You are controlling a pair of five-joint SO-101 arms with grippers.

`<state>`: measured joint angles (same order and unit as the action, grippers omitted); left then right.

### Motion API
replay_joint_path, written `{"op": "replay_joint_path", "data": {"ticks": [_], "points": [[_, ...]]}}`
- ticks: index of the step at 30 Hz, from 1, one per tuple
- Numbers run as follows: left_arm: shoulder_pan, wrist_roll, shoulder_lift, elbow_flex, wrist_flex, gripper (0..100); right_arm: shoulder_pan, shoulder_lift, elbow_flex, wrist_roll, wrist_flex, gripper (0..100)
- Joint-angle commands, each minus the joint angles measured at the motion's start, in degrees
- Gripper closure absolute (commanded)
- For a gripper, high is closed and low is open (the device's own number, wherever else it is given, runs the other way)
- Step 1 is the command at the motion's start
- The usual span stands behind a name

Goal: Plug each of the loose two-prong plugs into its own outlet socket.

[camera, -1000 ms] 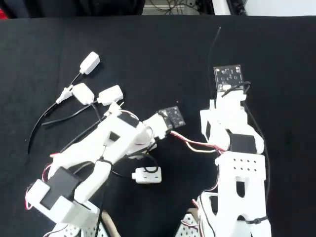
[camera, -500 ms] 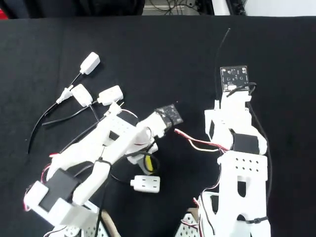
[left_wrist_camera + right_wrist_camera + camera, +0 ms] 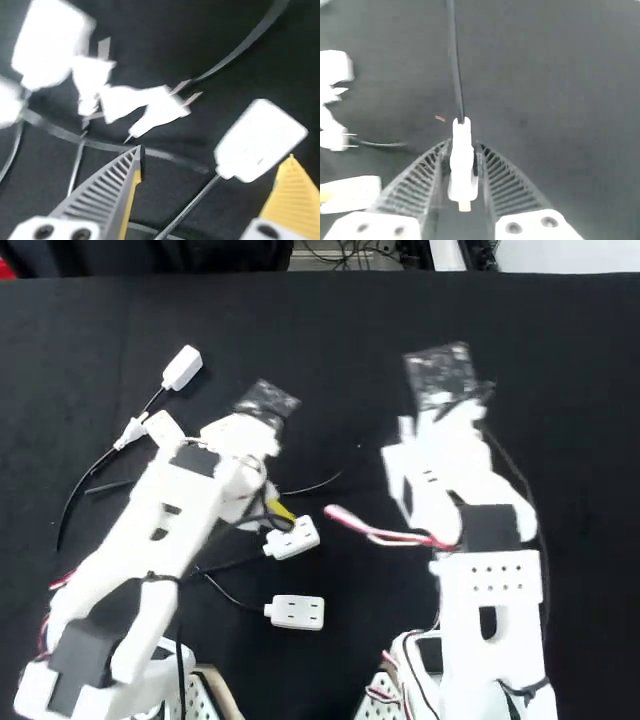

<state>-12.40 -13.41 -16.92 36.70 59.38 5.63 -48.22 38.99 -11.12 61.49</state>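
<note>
My left gripper (image 3: 214, 156) is open above a cluster of loose white pieces on the black cloth. A two-prong plug (image 3: 155, 107) lies just beyond its fingertips. A white block (image 3: 260, 137) on a thin black cord lies between the fingers, close to the yellow one. My right gripper (image 3: 461, 172) is shut on a narrow white plug (image 3: 461, 150), whose black cord (image 3: 454, 60) runs away from it. Two white outlet blocks lie in the middle of the table, one (image 3: 292, 537) with a yellow piece beside it, the other (image 3: 296, 612) nearer the front.
More white pieces on black cords lie at the back left (image 3: 182, 367), (image 3: 165, 428). A red and white cable (image 3: 375, 530) hangs between the two arms. The right arm (image 3: 470, 540) stands to the right of the outlets.
My left arm has swung back and left to the plug cluster, uncovering the outlet block with the yellow piece. The right arm has shifted left, still holding its plug.
</note>
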Motion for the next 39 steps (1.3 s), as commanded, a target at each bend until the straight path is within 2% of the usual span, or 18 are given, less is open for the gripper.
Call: {"op": "replay_joint_path", "data": {"ticks": [1, 3, 6, 9, 15, 21, 27, 32, 39], "points": [[2.1, 1.3, -4.4, -0.7, 2.5, 60, 6.3, -1.3, -6.8, 0.8, 0.6, 98.7], [2.2, 1.8, -6.2, 0.7, 2.9, 60, 9.0, -1.3, -8.7, 2.9, 0.6, 98.7], [2.2, 7.2, -10.8, 3.5, 1.5, 60, 13.7, -1.3, -11.1, 9.3, 0.6, 98.7], [2.3, 14.4, -17.2, 10.9, -5.4, 60, 18.1, -1.4, -10.6, 16.5, -2.2, 98.7], [2.2, 14.9, -38.1, 27.2, -16.4, 66, 20.9, -1.5, -0.7, 32.5, -15.1, 98.6], [1.8, 14.9, -57.8, 36.9, -17.1, 71, 21.5, -4.2, 6.8, 33.6, -22.6, 98.6], [1.6, 15.0, -73.9, 43.8, -17.1, 71, 28.8, -10.0, 14.0, 28.1, -23.9, 98.6], [-1.1, 15.0, -86.4, 49.1, -14.9, 71, 32.1, -14.2, 18.3, 27.9, -26.6, 98.6], [-1.1, 15.0, -86.9, 47.1, -12.3, 71, 35.1, -16.0, 20.2, 27.9, -26.5, 98.6]]}}
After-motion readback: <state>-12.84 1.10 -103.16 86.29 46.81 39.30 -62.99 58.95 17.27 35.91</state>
